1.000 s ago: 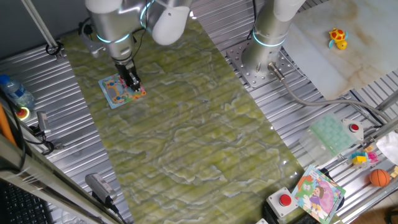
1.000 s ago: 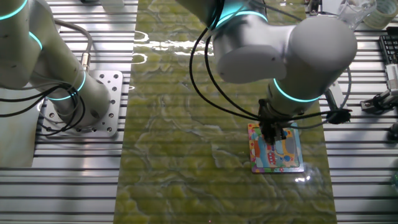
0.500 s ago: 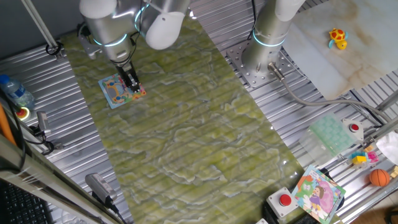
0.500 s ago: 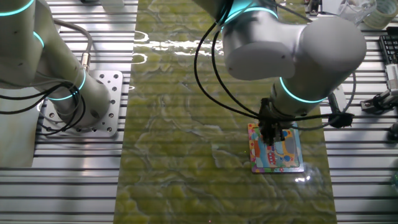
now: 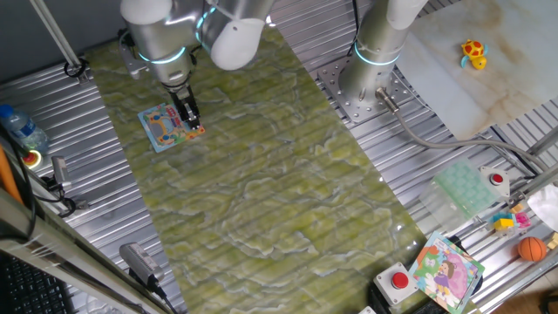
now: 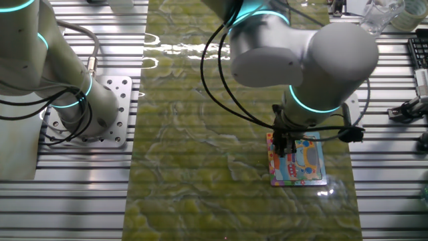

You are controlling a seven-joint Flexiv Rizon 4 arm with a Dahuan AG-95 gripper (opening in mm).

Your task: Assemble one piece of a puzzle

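The puzzle [image 5: 166,127] lies flat on the green mat at the far left; it is a small square board with a light-blue border and a colourful picture. It also shows in the other fixed view [image 6: 302,163]. My gripper [image 5: 188,119] points straight down over the puzzle's right edge, with its tips at or just above the board. In the other fixed view the gripper [image 6: 285,148] stands over the board's left part. The dark fingers are close together. The piece is hidden under or between the fingertips, so I cannot tell whether it is held.
A second arm's base [image 5: 375,78] stands at the back right. A larger colourful board with a purple figure [image 5: 446,270], a red button box [image 5: 399,282], an orange ball [image 5: 531,249] and a green tray [image 5: 466,187] sit at the right. A bottle [image 5: 22,129] lies at the left.
The gripper has shifted slightly sideways over the puzzle, staying low on the board. The puzzle has not moved.
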